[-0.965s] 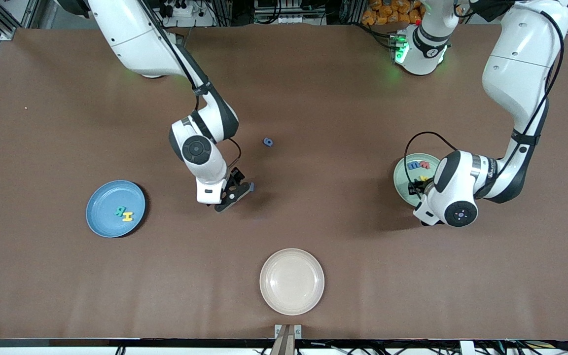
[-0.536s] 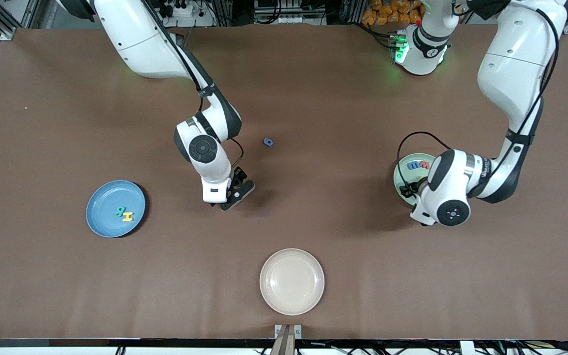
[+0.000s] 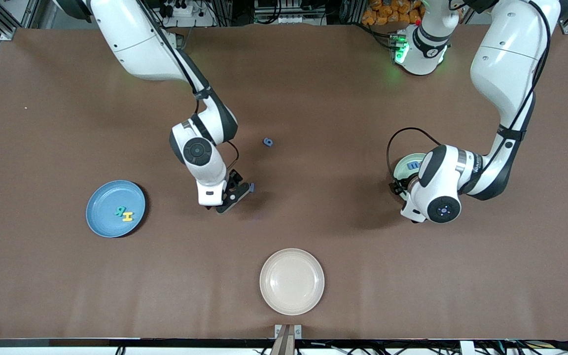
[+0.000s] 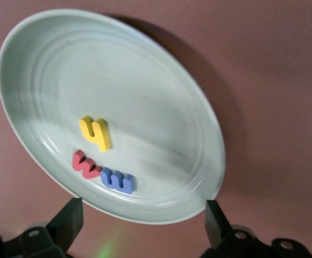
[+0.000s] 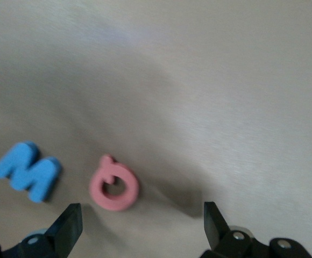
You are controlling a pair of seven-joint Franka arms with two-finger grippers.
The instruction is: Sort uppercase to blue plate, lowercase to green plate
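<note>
Grippers first, seen from the front: the right gripper (image 3: 232, 193) hangs low over bare table near the middle, a small blue letter edge (image 3: 252, 187) showing just beside its fingers. The left gripper (image 3: 402, 190) is mostly hidden under its own wrist, above the green plate (image 3: 402, 166) at the left arm's end. A blue g-like letter (image 3: 267, 142) lies alone on the table, farther from the camera than the right gripper. The blue plate (image 3: 101, 207) at the right arm's end holds a green R (image 3: 120, 211) and a yellow H (image 3: 127, 216), touching. A cream plate (image 3: 291, 281) sits nearest the camera.

Left wrist view: fingers spread wide, holding nothing, above the green plate (image 4: 145, 80), where a yellow h (image 4: 96, 133), red letter (image 4: 85, 165) and blue m (image 4: 117, 180) lie close together.

Right wrist view: fingers wide apart and empty over the table; a red Q (image 5: 114, 184) and blue W (image 5: 28, 171) lie side by side, apart.
</note>
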